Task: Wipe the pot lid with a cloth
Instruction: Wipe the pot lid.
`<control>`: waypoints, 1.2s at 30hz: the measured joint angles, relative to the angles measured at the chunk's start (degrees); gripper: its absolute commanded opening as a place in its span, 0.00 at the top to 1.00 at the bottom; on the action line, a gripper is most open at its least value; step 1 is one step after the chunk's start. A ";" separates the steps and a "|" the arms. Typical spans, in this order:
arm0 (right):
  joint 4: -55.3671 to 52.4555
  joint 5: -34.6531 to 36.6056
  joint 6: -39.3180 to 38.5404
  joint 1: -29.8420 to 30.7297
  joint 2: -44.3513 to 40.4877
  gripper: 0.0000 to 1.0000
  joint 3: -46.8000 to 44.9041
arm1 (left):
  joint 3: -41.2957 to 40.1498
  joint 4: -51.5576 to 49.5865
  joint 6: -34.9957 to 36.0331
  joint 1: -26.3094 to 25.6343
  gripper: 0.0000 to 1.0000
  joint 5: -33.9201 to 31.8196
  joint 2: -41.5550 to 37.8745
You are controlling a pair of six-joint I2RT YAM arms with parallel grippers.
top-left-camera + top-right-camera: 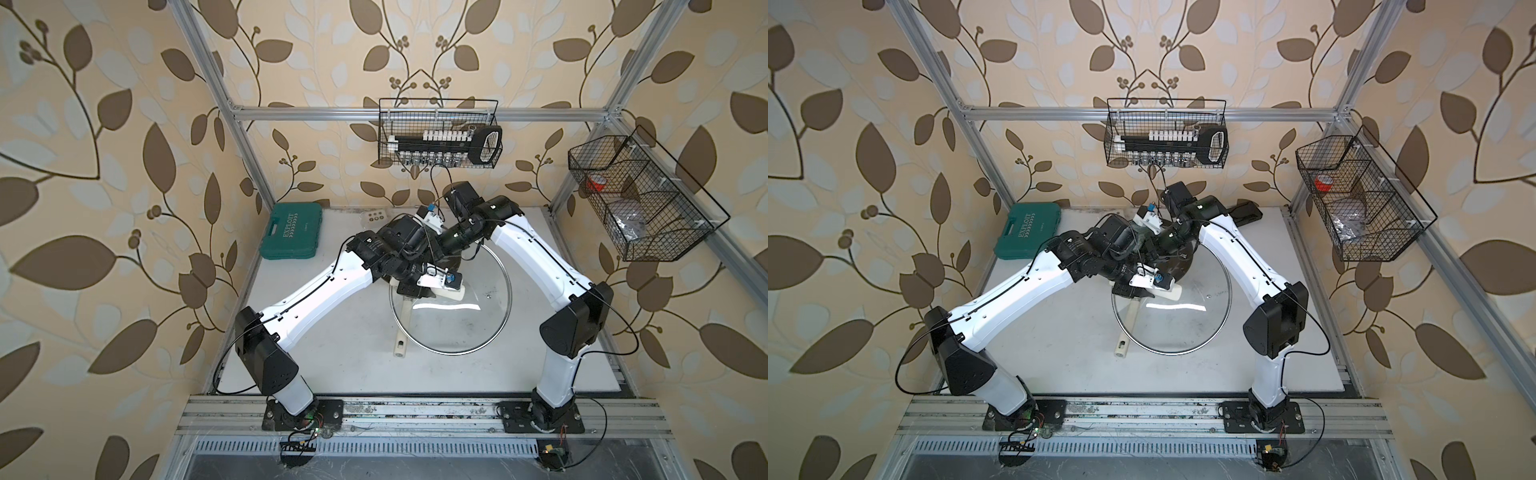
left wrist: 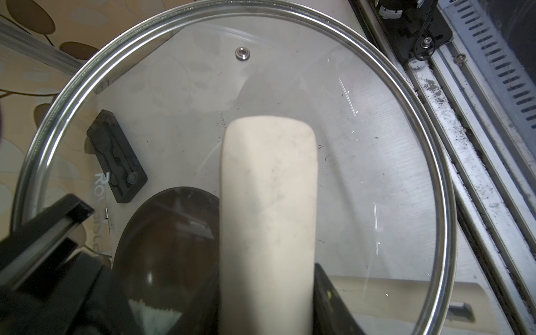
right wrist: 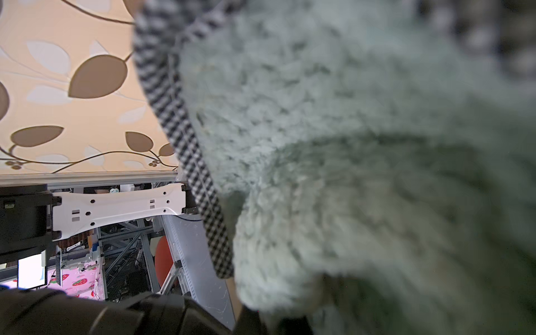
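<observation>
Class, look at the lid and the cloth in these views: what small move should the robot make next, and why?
Likely sweep the cloth a short way across the glass of the lid. The left gripper is shut on the cream handle, holding the lid, and the right gripper is shut on the cloth close to the lid; contact cannot be seen.

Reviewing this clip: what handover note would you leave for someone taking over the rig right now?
Left tool: shut on the cream handle of the pot lid.
Right tool: shut on the cloth, near the lid's far edge; contact hidden.
Done: both grasps.
To do: wipe the glass; how much is already wiped cannot be told.
</observation>
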 measured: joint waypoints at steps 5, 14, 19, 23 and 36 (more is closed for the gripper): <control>-0.04 -0.26 -0.13 -2.62 -2.19 1.00 -4.92 | -1.40 1.81 -0.15 0.04 1.00 -0.26 0.00; -3.93 0.70 -3.17 -12.15 -11.67 1.00 -11.23 | -2.36 2.60 -0.22 0.17 1.00 -0.79 -0.90; -6.86 1.14 -5.05 -15.06 -14.75 1.00 -12.07 | -3.10 2.49 -0.24 0.52 1.00 -0.81 -2.78; -7.93 1.25 -5.60 -14.91 -14.93 1.00 -12.04 | -3.13 2.43 -0.22 0.52 1.00 -0.83 -3.08; -6.27 0.81 -2.27 -5.62 -3.13 1.00 1.57 | -3.10 1.90 0.02 0.35 1.00 -0.79 -3.08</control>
